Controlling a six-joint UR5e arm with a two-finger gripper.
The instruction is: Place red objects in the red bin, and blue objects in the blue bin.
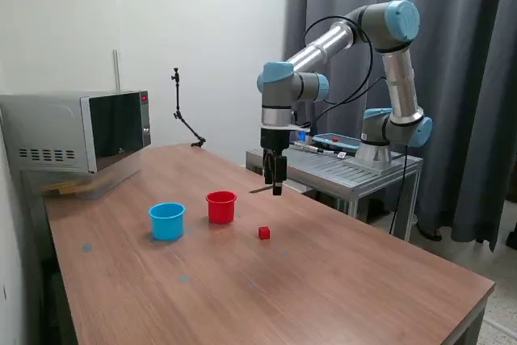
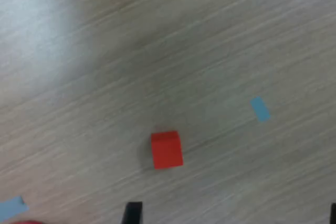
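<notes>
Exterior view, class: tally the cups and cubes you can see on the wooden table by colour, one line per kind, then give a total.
Red cup: 1
Light blue cup: 1
Red cube: 1
Blue cubes: 0 in view
Total: 3

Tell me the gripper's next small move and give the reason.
Probably shift over the red cube and lower around it. The gripper hangs above the table holding nothing visible, jaws apparently apart, and the cube sits loose on the wood beside the red cup. No other cube shows on the table; the blue cup stands further along.
</notes>
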